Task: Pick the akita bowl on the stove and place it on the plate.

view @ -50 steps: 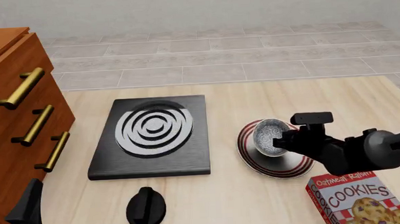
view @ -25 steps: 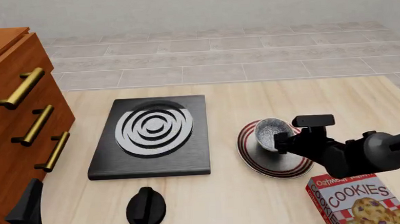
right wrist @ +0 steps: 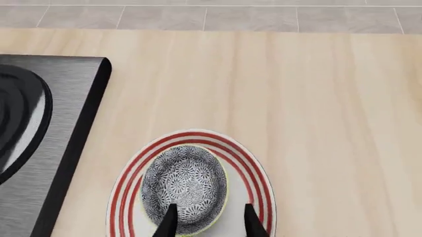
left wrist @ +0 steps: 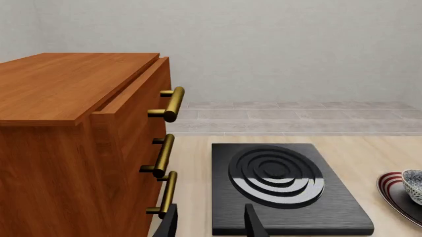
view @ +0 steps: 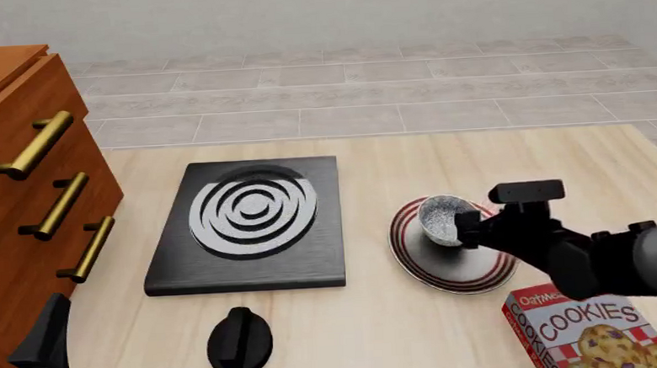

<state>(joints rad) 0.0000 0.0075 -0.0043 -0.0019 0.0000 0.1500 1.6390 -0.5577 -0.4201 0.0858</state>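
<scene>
The akita bowl (view: 443,217) (right wrist: 184,182), black outside and speckled inside, stands upright on the red-ringed white plate (view: 485,270) (right wrist: 258,174), right of the stove (view: 252,222) (right wrist: 39,128). My right gripper (view: 465,228) (right wrist: 209,224) is open just right of the bowl. One finger is over the bowl's near rim and the other over the plate, and neither grips it. My left gripper (view: 19,333) (left wrist: 211,224) hangs open and empty at the table's near left corner, beside the cabinet. In the left wrist view the stove (left wrist: 283,182) lies ahead, with the plate (left wrist: 390,190) and bowl (left wrist: 414,183) at the picture's edge.
A wooden cabinet (view: 25,191) (left wrist: 72,138) with brass drawer handles fills the left side. The stove's black knob (view: 239,340) lies on the table in front of the stove. A cookies box (view: 589,330) sits at the near right, under my right arm.
My right gripper has let go of the bowl's rim. The bowl stays on the plate. The left arm has not moved.
</scene>
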